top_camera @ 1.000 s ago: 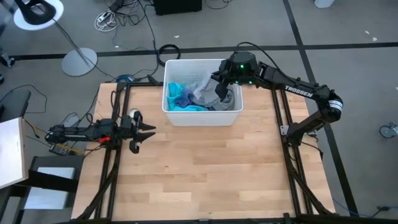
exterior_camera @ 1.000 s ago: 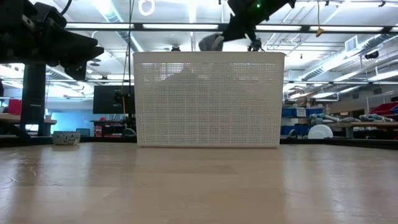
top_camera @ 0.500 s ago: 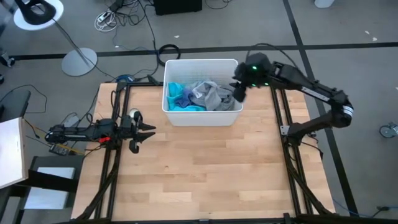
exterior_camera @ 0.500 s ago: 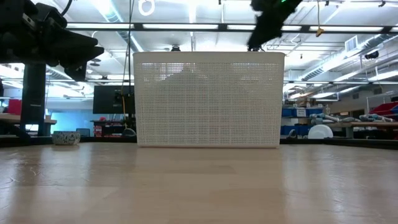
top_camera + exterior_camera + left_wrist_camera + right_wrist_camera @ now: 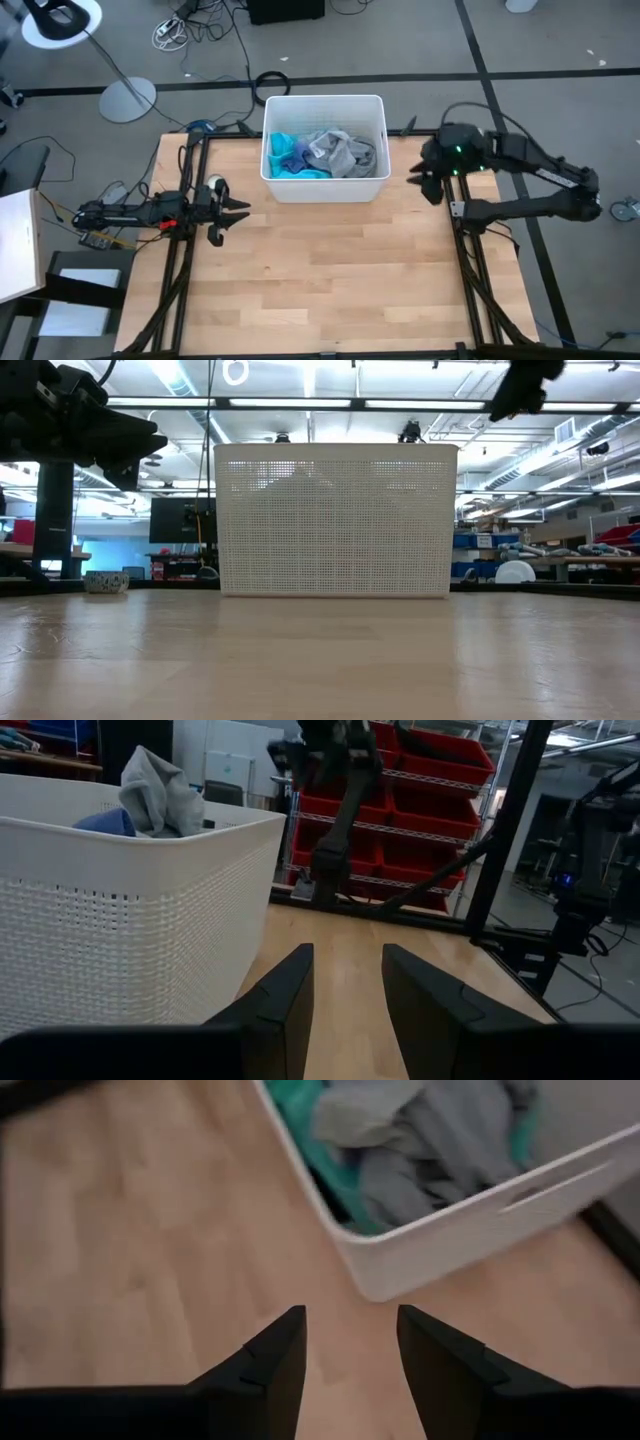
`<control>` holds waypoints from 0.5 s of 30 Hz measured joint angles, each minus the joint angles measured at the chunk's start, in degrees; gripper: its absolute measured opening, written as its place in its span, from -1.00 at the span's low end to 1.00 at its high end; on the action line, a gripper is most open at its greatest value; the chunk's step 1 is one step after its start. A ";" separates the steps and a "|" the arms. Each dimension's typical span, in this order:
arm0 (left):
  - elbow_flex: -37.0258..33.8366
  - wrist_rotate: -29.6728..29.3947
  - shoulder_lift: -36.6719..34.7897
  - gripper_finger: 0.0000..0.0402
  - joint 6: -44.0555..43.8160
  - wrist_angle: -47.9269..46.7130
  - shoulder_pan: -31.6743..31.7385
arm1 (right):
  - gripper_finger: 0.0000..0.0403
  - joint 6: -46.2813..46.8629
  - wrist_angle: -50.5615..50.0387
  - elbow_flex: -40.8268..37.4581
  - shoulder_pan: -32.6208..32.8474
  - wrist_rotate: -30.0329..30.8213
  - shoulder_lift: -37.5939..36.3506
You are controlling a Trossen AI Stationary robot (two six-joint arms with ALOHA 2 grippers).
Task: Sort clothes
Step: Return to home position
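Well, my right jaws hang parted and empty just off the right end of the white bin [image 5: 325, 98], above rim height. The clothes [image 5: 300, 160] lie heaped inside, the grey top [image 5: 338, 152] peaking over the rim. I reckon dropping too near that corner could knock the bin askew. My left jaws, parted and empty, wait at the left edge of the surface [image 5: 330, 280].

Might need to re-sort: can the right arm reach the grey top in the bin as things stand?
Probably yes. The grey top lies on top in the open bin, and the right end effector, open, hangs beside the bin's wall with nothing between.
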 joint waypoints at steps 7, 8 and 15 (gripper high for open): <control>0.00 0.00 0.00 -0.37 0.00 -0.02 0.00 | -0.22 4.09 26.70 -24.86 7.93 -3.39 -11.90; 0.00 -0.01 0.00 -0.37 0.00 -0.02 0.00 | -0.23 5.04 31.72 -28.29 8.74 -4.13 -12.64; 0.00 -0.02 0.00 -0.37 0.00 -0.02 0.00 | -0.22 8.12 56.37 -45.81 14.18 1.14 -16.16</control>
